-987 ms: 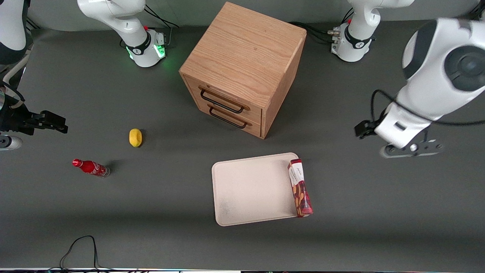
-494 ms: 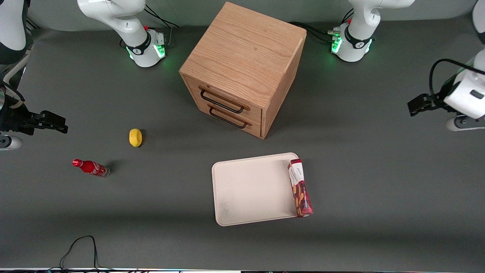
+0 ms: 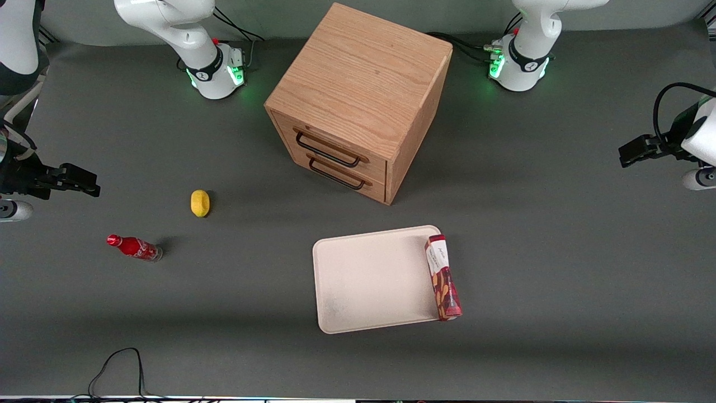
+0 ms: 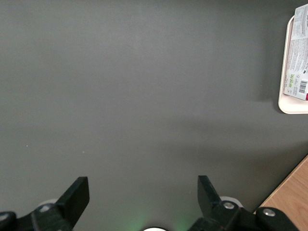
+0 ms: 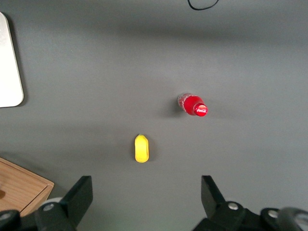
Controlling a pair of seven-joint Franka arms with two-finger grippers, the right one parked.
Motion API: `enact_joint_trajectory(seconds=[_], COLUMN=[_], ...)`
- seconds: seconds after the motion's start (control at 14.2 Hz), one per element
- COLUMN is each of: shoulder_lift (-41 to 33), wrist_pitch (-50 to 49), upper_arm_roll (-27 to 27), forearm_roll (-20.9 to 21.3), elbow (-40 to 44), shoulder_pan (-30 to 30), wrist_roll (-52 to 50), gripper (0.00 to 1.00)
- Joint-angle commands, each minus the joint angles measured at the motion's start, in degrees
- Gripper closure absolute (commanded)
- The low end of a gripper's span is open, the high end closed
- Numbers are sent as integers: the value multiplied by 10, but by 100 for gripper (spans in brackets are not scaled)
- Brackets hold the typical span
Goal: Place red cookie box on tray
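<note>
Front view: gripper (image 4: 143,199) fingers apart, empty; red cookie box (image 3: 443,277) white-labelled.

Even overhead light falls on the dark grey table (image 3: 559,291), with no glare. The wooden cabinet (image 3: 358,95) casts a soft shadow toward the working arm's end, and a faint dim band runs along the table's edge nearest the front camera. Green lamps glow at both arm bases (image 3: 517,64). The left arm's gripper (image 4: 143,199) hangs above bare table, empty, fingers apart, its shadow diffuse.
</note>
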Motion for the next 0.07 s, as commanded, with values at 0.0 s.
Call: enact_joint_trajectory(seconds=[0.0], shoulder_lift=[5], wrist_pitch=[-4], upper_arm_roll=[-7], forearm_roll=[-5], elbow=[9], shoulder_pan=[5], wrist_roll=[8], gripper=[0])
